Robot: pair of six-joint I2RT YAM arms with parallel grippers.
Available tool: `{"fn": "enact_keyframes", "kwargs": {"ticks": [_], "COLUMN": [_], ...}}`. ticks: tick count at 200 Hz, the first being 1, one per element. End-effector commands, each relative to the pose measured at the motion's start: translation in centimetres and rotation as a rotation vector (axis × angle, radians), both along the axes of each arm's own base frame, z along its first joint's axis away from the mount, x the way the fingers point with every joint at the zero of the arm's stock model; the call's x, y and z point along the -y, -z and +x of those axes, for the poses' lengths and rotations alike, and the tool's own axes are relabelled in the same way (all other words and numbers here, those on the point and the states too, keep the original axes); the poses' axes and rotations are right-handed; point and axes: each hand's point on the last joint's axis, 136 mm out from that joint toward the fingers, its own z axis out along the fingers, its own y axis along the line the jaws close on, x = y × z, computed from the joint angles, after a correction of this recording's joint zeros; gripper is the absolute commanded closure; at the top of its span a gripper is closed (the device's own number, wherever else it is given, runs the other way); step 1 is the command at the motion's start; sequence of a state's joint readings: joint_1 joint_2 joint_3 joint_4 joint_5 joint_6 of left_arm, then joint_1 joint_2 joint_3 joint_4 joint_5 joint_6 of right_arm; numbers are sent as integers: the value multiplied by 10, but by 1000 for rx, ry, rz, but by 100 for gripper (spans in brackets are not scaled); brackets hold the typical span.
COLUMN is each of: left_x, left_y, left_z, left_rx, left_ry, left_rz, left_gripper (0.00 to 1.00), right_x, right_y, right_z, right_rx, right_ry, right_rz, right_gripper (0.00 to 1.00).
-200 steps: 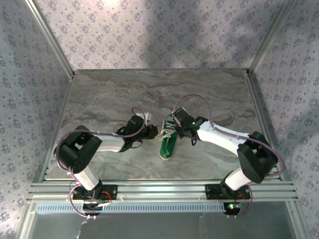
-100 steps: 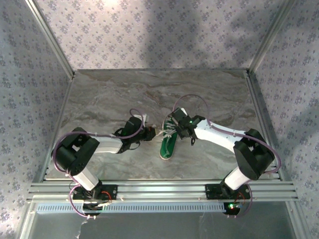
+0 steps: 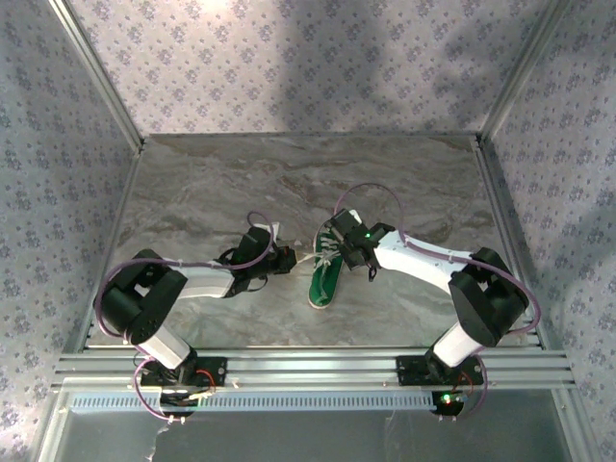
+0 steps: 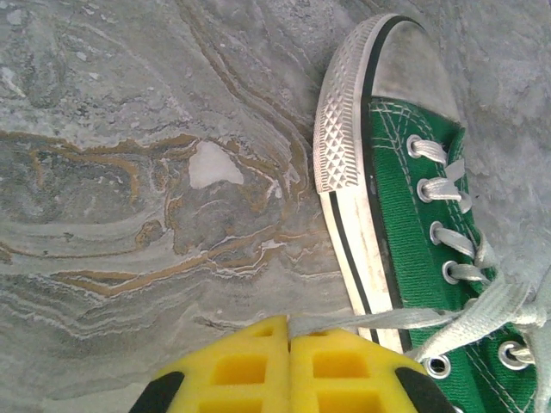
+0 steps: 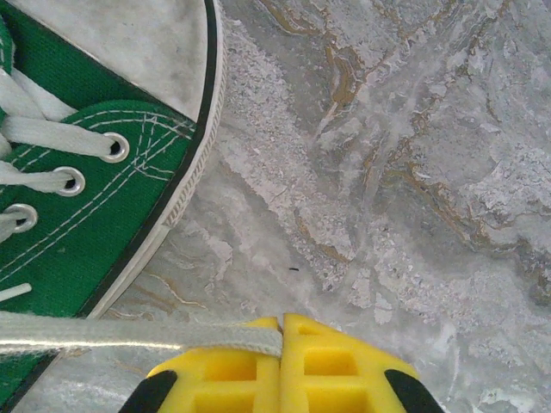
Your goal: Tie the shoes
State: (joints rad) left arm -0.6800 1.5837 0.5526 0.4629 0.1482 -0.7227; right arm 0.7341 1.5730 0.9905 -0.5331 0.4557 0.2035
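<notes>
From above, the green sneaker point(image 3: 323, 279) lies near the middle of the bench point(image 3: 221, 183), heel end toward the arm bases, with its white laces point(image 3: 325, 257) bunched at the far end of the opening. The left hand point(image 3: 293, 256) sits just beside the shoe on its left, and the right hand point(image 3: 337, 241) hangs over the laced part. The step looks like drawing the two lace ends apart to snug a crossing. Doing this well calls for equal, opposite pulls kept low over the bench, so the light shoe neither slides nor rolls onto its side. In the left wrist view, the left hand point(image 4: 288, 331) has its yellow pads point(image 4: 241, 370) pressed together on the left strand point(image 4: 379, 320). That strand runs fairly straight toward the eyelets of the sneaker point(image 4: 405, 232), whose white toe cap rests flat on the bench point(image 4: 129, 172). The pinch is close to the pad tips, so a sharp tug could let the flat lace slip out; a slow, steady draw seems wiser. In the right wrist view, the right hand point(image 5: 281, 331) is likewise clamped shut on the right strand point(image 5: 129, 337), which stretches taut past the side of the sneaker point(image 5: 77, 206) above the bench point(image 5: 413, 172). With that side apparently already tight, I judge any further take-up should come mostly from the left, easing off once the crossing seats against the tongue.
</notes>
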Motion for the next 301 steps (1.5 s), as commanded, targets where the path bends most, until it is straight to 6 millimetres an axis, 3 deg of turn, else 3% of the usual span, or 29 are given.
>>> {"fn": "enact_keyframes", "kwargs": {"ticks": [1, 146, 177, 191, 194, 199, 215, 221, 226, 249, 267, 280, 301], "left_x": [-20, -29, -23, -7, -3, 2, 11, 10, 8, -16, -43, -65, -114], "left_y": [5, 10, 4, -9, -12, -16, -32, -38, -43, -71, -97, -115, -130], "left_z": [4, 4, 5, 4, 3, 2, 1, 2, 2, 7, 5, 2, -4], "left_rx": [8, -8, 10, 44, 47, 54, 110, 131, 145, 231, 318, 388, 473], "left_ry": [-62, -86, -68, 4, 24, 48, 91, 87, 81, -1, -75, -138, -293], "left_rz": [59, 93, 65, 3, -10, -23, -40, -32, -27, 36, 92, 134, 217], "left_gripper": [100, 100, 100, 100, 96, 81, 26, 10, 2, 1, 0, 1, 0], "right_x": [19, 29, 27, 12, 7, 0, -24, -31, -35, -41, -30, -9, 47], "right_y": [3, 13, 13, 12, 11, 10, -5, -13, -20, -58, -88, -102, -108], "right_z": [0, -4, -5, -4, -4, -5, -8, -8, -9, -12, -13, -11, -6], "right_rx": [-19, -71, -74, -67, -67, -65, -33, -13, 3, 122, 245, 333, 457], "right_ry": [63, 98, 93, 32, 13, -18, -95, -114, -126, -163, -142, -72, 143], "right_rz": [-57, -65, -54, -6, 10, 36, 125, 159, 186, 293, 393, 464, 515], "right_gripper": [100, 100, 100, 100, 100, 100, 72, 63, 56, 32, 21, 17, 3]}}
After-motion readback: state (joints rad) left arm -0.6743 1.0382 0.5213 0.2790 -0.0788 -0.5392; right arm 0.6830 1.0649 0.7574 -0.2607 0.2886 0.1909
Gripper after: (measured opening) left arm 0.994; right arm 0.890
